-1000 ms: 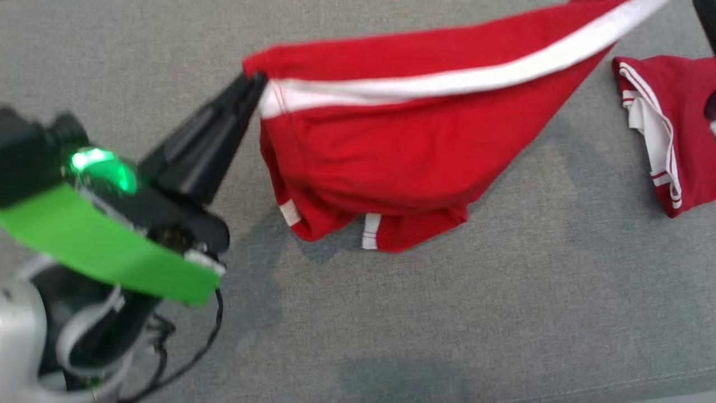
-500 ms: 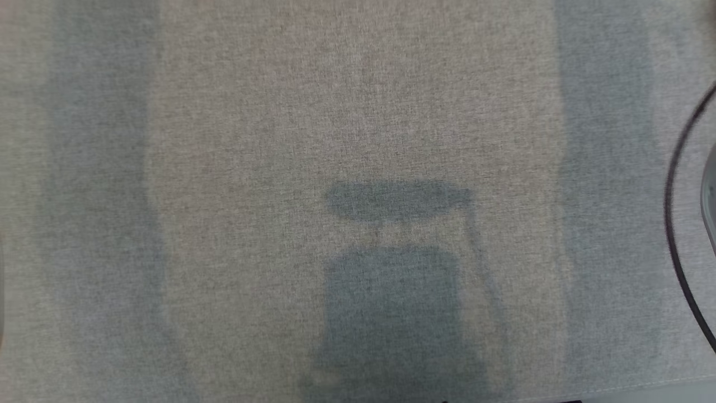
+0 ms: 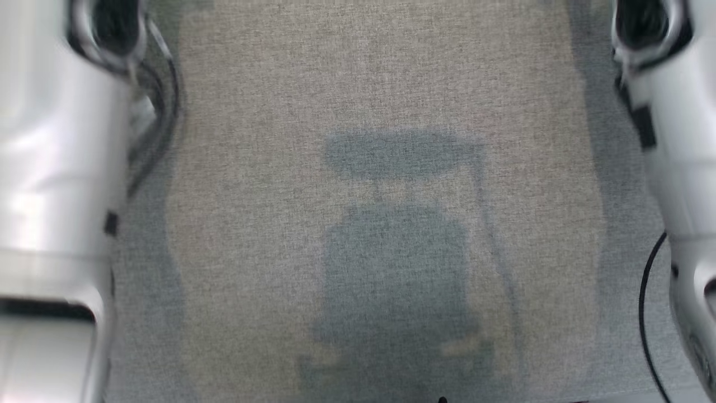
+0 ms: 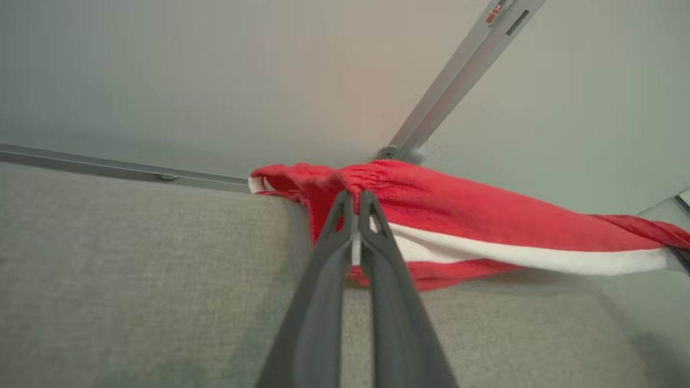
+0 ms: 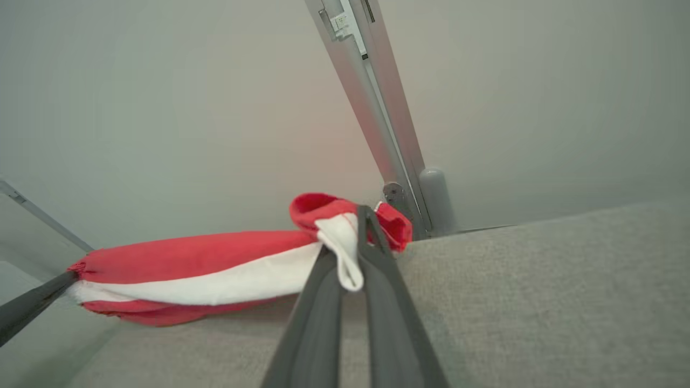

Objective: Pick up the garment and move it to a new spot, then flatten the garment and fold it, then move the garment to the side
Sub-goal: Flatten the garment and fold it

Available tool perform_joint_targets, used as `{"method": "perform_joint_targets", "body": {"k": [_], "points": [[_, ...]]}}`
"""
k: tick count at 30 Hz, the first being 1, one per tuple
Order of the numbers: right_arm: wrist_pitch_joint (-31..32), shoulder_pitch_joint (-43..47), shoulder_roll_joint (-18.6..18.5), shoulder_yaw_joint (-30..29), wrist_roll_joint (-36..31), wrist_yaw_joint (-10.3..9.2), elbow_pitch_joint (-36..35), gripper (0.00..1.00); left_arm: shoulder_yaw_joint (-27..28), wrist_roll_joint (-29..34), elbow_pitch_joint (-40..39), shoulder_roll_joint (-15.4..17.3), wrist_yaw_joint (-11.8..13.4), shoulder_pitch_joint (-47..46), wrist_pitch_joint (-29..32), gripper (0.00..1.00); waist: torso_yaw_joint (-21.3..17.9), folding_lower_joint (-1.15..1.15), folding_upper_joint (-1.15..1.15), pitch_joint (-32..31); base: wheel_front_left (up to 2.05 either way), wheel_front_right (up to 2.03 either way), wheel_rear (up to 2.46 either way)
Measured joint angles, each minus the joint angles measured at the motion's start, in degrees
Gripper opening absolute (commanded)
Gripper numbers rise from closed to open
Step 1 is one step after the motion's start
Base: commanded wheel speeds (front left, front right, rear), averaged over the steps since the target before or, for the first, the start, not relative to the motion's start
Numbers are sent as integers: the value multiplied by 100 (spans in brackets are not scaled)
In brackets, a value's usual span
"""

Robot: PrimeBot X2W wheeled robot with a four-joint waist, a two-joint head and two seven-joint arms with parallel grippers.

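Observation:
The garment (image 4: 463,207) is red with a white stripe and hangs stretched just above the grey cloth surface (image 4: 135,258), near its far edge. My left gripper (image 4: 356,203) is shut on its gathered red end. The other end (image 5: 188,258) of the garment is pinched in my right gripper (image 5: 351,237), with a white fold drooping over the fingers (image 5: 377,280). In the right wrist view the left gripper's dark finger (image 5: 29,306) holds the far end. The head view has my pale left forearm (image 3: 56,168) and right forearm (image 3: 679,168) at its sides.
Metal frame rails (image 4: 458,81) (image 5: 377,108) stand just behind the surface's far edge, against a pale wall. A black cable (image 3: 644,313) loops beside the right forearm. My shadow falls on the bare grey cloth (image 3: 391,268) between the arms.
My arms have moved, so the garment and left gripper have left its view. Both forearms have since come into it at the sides.

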Motion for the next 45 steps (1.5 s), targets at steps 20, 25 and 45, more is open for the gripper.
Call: {"method": "perform_joint_targets", "body": {"k": [20, 25, 45], "points": [[-713, 6642, -981, 415, 1451, 5, -2492, 0, -704, -1579, -4959, 1016, 1061, 7947, -367, 0, -191, -1, 0, -2511, 0, 0, 0], [-431, 8154, -846, -103, 1466, 2, -3513, 0, -917, -1655, -6462, 1120, 1404, 9274, -431, 0, -282, -2, 0, -3156, 0, 0, 0], [1882, 3549, -800, -298, 421, -1, -2167, 0, -637, -1833, -4385, 448, 1621, 5393, 593, 0, 30, -1, 0, -2383, 0, 0, 0]]}}
